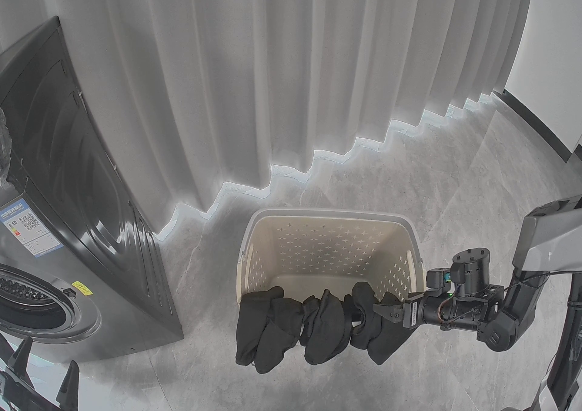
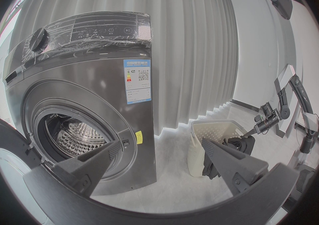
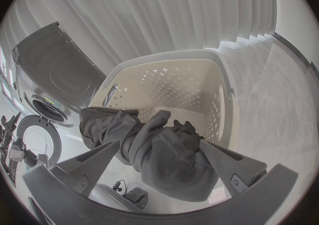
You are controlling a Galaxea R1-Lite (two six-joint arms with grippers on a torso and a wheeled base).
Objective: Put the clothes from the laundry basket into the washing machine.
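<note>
1. Right gripper [image 3: 159,143]: its fingers [image 3: 212,154] are apart, one on each side of a bunched dark garment [image 1: 321,324]. One fingertip touches the fabric. It doesn't look clamped to me.
2. Where the garment is: twisted up like a rope and slung over the near rim of the basket [image 1: 327,214], with most of it hanging down the outside.
3. Which way it lies: the long axis runs along that near rim, side to side in front of the robot. One end is at the right gripper and the other points toward the washer [image 1: 73,218]. The lumps droop toward the floor [image 1: 461,175].
4. Left gripper [image 2: 159,142]: fingers spread, nothing in them, parked low in front of the washer. The door [image 3: 36,136] is swung open and the drum [image 2: 76,136] is right there.
5. What I'd worry about:
   - If the fingers close on just an outer fold, the weight of that long roll could pull it free mid-carry.
   - Lifting from one end means the rest drags over the rim, which could tip or slide the basket since it looks otherwise empty.
   - A tail that long could sweep the floor or snag on the door edge, leaving half of it hanging out of the drum.
</note>
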